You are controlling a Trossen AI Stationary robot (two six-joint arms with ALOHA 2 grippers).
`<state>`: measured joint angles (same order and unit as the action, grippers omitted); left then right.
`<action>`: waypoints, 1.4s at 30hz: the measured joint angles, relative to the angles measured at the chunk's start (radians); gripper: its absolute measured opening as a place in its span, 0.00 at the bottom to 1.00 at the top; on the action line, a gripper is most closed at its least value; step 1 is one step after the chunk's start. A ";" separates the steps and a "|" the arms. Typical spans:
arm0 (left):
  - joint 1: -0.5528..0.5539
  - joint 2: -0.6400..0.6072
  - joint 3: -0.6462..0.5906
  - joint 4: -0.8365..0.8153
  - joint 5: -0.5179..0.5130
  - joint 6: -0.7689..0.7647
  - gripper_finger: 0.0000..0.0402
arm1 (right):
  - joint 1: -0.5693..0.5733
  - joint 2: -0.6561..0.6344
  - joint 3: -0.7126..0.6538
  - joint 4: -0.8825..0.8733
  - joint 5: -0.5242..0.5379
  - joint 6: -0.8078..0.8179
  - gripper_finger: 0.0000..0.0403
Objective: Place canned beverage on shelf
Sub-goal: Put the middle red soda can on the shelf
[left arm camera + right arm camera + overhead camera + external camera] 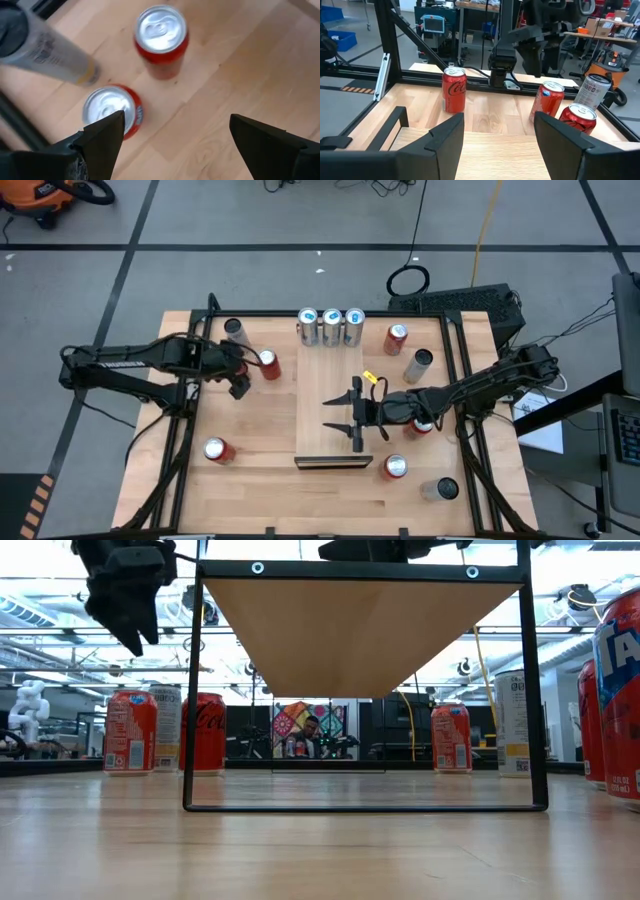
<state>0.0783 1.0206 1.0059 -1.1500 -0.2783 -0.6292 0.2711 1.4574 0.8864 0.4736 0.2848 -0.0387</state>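
From above, the shelf (325,395), a long pale wood panel with lengthwise grain, carries three silver-topped cans (331,326) at its 12 o'clock end. The right gripper (357,417) hovers over it, jaws apart, empty. The left gripper (238,380) gapes wide at 9 o'clock beside a red can (267,364).

Left wrist: two red cans (161,41) stand beyond empty fingers (102,140).

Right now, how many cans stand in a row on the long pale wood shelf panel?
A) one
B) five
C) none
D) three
D: in the high view, three silver cans with blue-and-white tops stand side by side at the far end of the long pale wood shelf panel, while the red cans stand off it on the tabletop.
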 joint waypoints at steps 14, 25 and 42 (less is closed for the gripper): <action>0.188 0.053 0.013 -0.114 -0.054 0.061 0.90 | 0.000 0.000 0.000 0.000 0.000 0.028 0.54; 0.214 0.118 -0.011 -0.070 -0.063 0.217 0.90 | 0.000 0.000 0.000 -0.001 0.001 0.062 0.54; 0.254 0.118 -0.078 -0.019 -0.035 0.271 0.90 | 0.000 0.000 0.001 0.000 0.001 0.053 0.54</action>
<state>0.3326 1.1385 0.9276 -1.1686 -0.3136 -0.3581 0.2709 1.4574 0.8871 0.4736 0.2855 0.0147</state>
